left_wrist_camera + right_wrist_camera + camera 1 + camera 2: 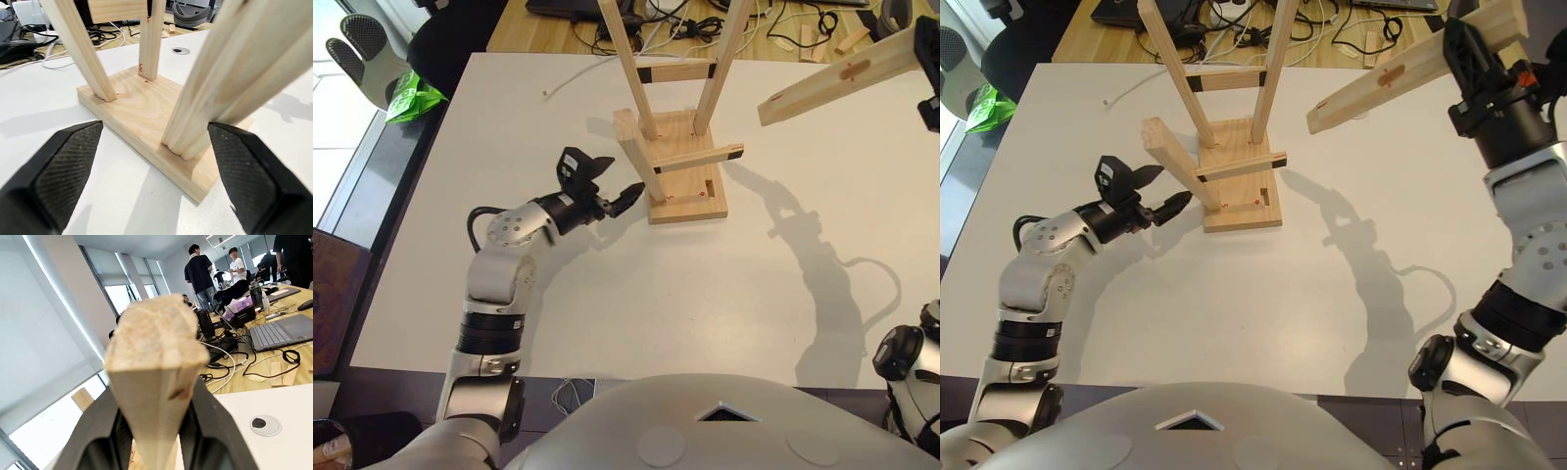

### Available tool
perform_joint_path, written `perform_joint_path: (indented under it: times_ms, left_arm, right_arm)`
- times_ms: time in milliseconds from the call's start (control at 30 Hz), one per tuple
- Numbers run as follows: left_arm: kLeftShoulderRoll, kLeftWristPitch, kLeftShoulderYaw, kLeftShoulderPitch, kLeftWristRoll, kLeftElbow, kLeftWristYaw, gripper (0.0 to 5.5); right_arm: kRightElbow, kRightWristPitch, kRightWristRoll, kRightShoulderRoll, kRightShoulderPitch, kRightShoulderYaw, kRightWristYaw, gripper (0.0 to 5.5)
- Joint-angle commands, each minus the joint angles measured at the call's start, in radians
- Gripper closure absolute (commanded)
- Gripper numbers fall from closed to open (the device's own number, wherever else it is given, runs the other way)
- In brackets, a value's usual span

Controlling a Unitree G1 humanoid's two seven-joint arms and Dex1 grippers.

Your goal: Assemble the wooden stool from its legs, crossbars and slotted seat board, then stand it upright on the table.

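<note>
Flat on the white tabletop (607, 323), near the middle of its far edge: slotted seat board (690, 191). Planted in it and rising upward: three legs, namely a far-left leg (626, 59), a far-right leg (724, 59), and a leaning leg (641, 157) at the board's near-left corner. Spanning the two far legs: upper crossbar (675, 70). Running from the leaning leg toward the board's right side: lower crossbar (700, 157).

Low over the tabletop, just beside the board's left side: left end effector (607, 183), spread wide, gripping nothing. Aimed at the leaning leg, just short of it, with the dark ribbed fingers (63, 166) flanking it in the left wrist view.

Raised above the tabletop's far-right corner: right end effector (1464, 44), clamped on a fourth leg (1381, 88). Held nearly level, sloping down toward the tabletop's middle, well apart from the board.

Near the far-left corner: a thin white cable (582, 78). Beyond the far edge: a wooden desk (538, 34) strewn with dark cords.
</note>
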Motion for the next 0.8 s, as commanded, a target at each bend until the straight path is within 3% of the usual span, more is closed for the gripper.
perform_joint_path:
  times_ms: [33,400,800]
  left_arm:
    - [-0.022,0.027,-0.046,-0.011,0.020,-0.018,0.018,1.53]
    - [-0.066,0.256,-0.101,0.016,-0.033,-0.238,0.095,1.53]
    - [-0.125,0.279,0.010,-0.046,-0.012,-0.173,0.243,1.53]
  right_arm:
    - [0.032,-0.012,0.028,0.084,0.016,0.012,-0.049,4.47]
    - [0.051,0.075,0.090,0.051,0.134,-0.004,-0.014,4.47]
    - [0.063,0.037,0.035,0.117,0.152,0.088,0.005,4.47]
